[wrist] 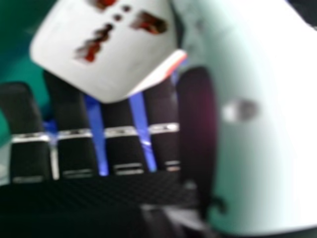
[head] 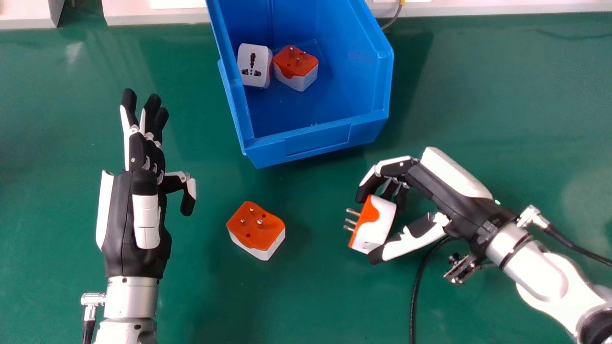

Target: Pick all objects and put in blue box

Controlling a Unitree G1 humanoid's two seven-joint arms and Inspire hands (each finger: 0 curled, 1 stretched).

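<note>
Head view: right hand (head: pixel 442 191) grasping plug adapter (head: pixel 380 220), 4 o'clock.
Left hand (head: pixel 119 215) released, 9 o'clock; loose adapter (head: pixel 267 229), 7 o'clock; blue box (head: pixel 318 141), 12 o'clock, two adapters (head: pixel 296 67) inside.

Off to a flying start! Clocked one white-faced adapter (head: pixel 254 65) in the blue box (head: pixel 311 138), then one orange-topped adapter (head: pixel 295 67) right beside, and made that two! Spotted a third adapter (head: pixel 256 229) on the green table (head: pixel 502 95), logged a fourth adapter (head: pixel 375 224) in the right hand (head: pixel 444 196), and closed that tally at four! Swung over to boxes: counted one. Tables? Counted one as well. Added the left hand (head: pixel 145 181) to the right hand, and got two! Raced on through one left wrist cable (head: pixel 88 332), one right wrist cable (head: pixel 573 246), one black cable (head: pixel 413 301) and one grey cable (head: pixel 395 18), and reached four visible stretches!
</note>
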